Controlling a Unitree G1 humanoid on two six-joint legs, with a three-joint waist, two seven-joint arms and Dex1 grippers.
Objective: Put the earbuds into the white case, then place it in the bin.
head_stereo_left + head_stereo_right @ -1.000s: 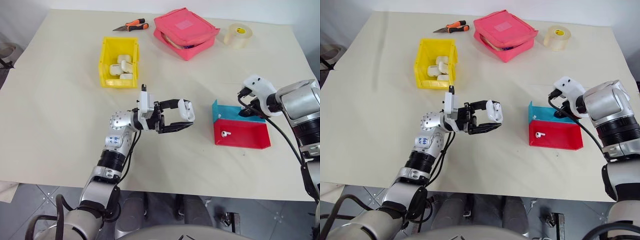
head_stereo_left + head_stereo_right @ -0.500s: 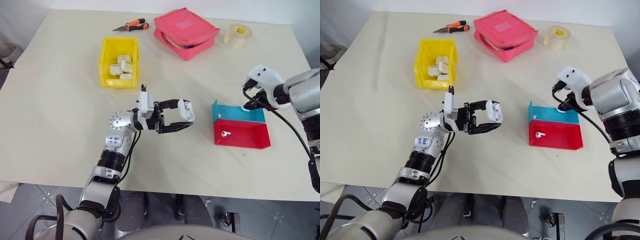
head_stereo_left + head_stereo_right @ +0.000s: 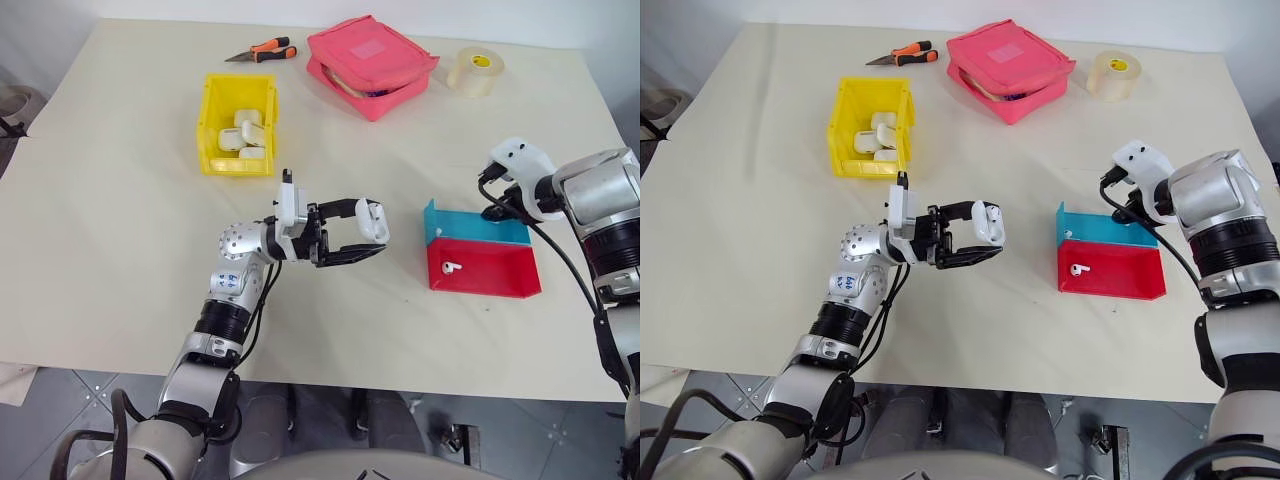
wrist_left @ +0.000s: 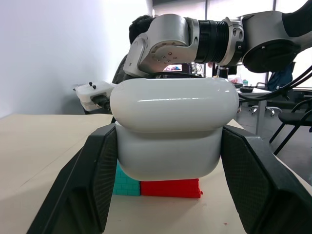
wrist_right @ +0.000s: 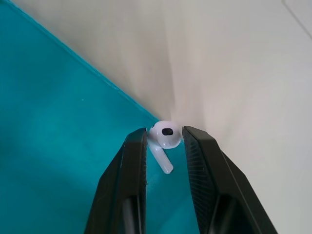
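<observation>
1. Left gripper (image 3: pixel 372 238) jaws clamped on case (image 4: pixel 173 127), held above surface, lid up
2. Right gripper (image 5: pixel 165 139) jaws pinching one earbud (image 5: pixel 163 136) over tray (image 3: pixel 478 260); other earbud (image 3: pixel 450 267) in red half
3. Lift straight, keep pinch, approach case slowly
4. Bin (image 3: pixel 213 120) afterwards

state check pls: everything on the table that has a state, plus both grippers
white case: lid open, off the table.
left gripper: shut on the case.
right gripper: pinching one earbud.
second earbud: loose in red and blue tray.
bin: holds several white cases.
pink pouch: partly unzipped.
</observation>
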